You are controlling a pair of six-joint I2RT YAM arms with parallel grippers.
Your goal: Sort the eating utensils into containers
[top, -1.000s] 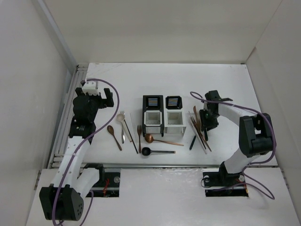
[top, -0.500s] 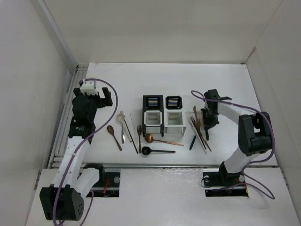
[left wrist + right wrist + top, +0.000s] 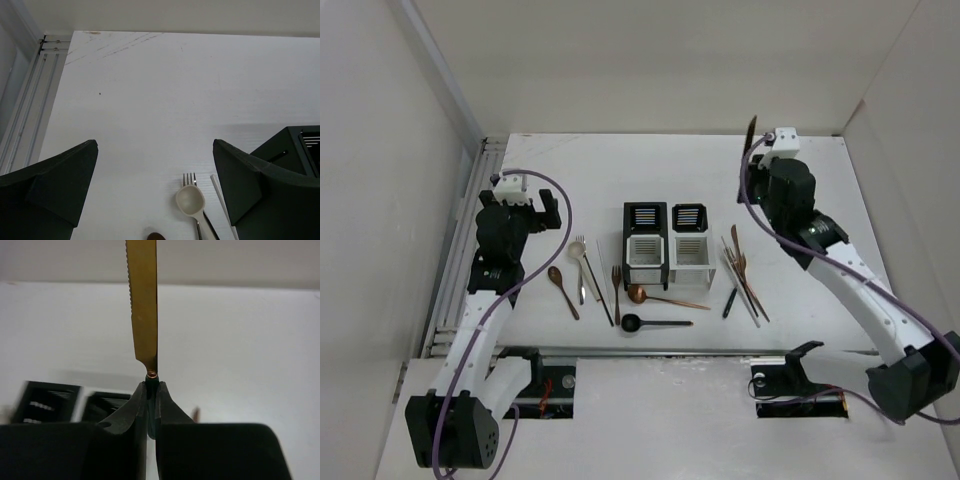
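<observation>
One gold knife (image 3: 142, 305) airborne
We see right jaws clamped on it, left jaws wide apart.

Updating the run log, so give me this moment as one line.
right tool: shut on gold serrated knife, held aloft | left tool: open, empty

Bright, even, diffuse light leaves only faint shadows on the white surface (image 3: 680, 170). The right wrist view blurs the black slatted containers (image 3: 47, 400).
</observation>
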